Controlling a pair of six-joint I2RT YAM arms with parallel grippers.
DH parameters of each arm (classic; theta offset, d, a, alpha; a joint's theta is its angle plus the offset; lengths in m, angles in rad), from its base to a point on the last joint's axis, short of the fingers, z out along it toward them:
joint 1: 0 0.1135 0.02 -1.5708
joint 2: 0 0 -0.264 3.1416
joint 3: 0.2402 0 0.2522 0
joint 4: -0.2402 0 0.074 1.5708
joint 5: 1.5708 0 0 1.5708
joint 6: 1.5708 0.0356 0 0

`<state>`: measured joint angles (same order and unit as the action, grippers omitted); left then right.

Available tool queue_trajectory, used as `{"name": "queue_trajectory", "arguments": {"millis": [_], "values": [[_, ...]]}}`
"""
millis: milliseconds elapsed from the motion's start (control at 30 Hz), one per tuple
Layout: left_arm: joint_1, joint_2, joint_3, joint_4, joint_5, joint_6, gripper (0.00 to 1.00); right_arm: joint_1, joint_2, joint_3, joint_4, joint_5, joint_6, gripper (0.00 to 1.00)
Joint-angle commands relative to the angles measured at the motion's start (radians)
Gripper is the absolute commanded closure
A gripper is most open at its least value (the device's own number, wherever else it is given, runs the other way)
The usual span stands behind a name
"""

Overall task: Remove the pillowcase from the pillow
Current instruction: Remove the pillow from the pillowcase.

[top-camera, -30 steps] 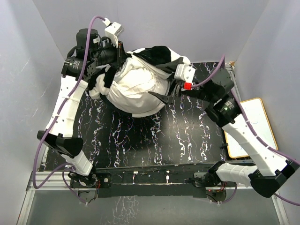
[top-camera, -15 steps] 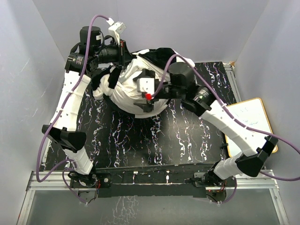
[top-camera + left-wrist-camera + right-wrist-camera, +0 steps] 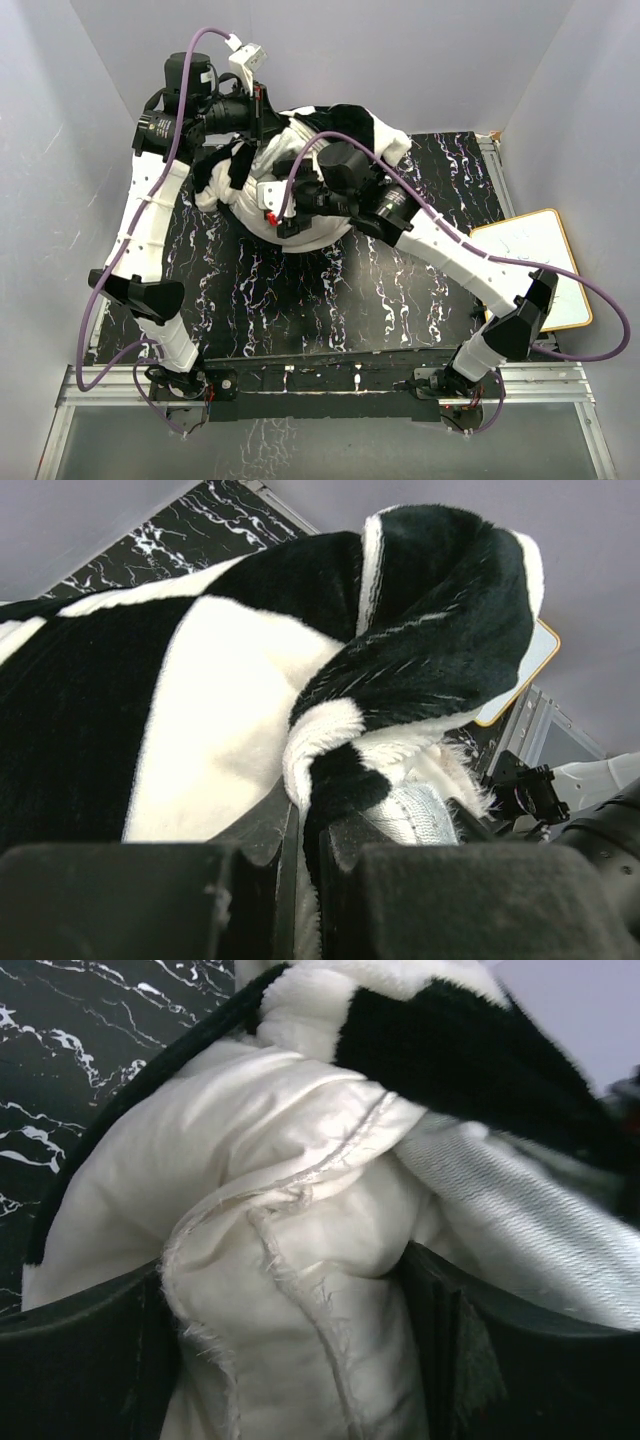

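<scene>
The off-white pillow (image 3: pixel 312 232) is held up above the back of the table, half out of the black-and-white checkered pillowcase (image 3: pixel 365 125). My left gripper (image 3: pixel 262 112) is at the back left, shut on a bunched fold of the pillowcase (image 3: pixel 230 700), which runs down between its fingers (image 3: pixel 262 835). My right gripper (image 3: pixel 272 205) reaches across onto the pillow's near left part. In the right wrist view its jaws (image 3: pixel 285 1300) stand wide apart. A bulging, frayed-seam corner of the pillow (image 3: pixel 230 1140) fills the gap and touches both fingers. The pillowcase (image 3: pixel 450 1050) bunches behind that corner.
The table top is black marble (image 3: pixel 300 310). A white board with an orange rim (image 3: pixel 530 265) lies off the table's right edge. Grey walls close in the back and both sides. My right arm stretches diagonally over the table's right half.
My right arm has swung left across the pillow, from its right side to its near left part, and its jaws now straddle a pillow corner. The left gripper has barely moved.
</scene>
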<state>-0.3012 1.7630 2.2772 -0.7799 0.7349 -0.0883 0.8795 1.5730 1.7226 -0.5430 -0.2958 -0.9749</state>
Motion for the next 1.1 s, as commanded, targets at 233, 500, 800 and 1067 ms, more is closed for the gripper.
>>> {"name": "queue_trajectory", "arguments": {"millis": [233,500,800,1067], "values": [[0.016,-0.128,0.070,0.063,-0.168,0.250,1.00,-0.024,-0.034,-0.237,0.267,0.276,0.269,0.92],[0.015,-0.329,-0.254,0.347,-0.513,0.622,1.00,-0.113,-0.319,-0.353,0.427,0.002,0.472,0.92],[0.017,-0.340,-0.360,0.496,-0.758,0.768,1.00,-0.340,-0.460,-0.437,0.621,-0.240,0.788,0.92],[0.036,-0.479,-0.635,0.372,-0.727,0.673,1.00,-0.486,-0.448,-0.472,0.810,-0.338,0.959,0.92]]}}
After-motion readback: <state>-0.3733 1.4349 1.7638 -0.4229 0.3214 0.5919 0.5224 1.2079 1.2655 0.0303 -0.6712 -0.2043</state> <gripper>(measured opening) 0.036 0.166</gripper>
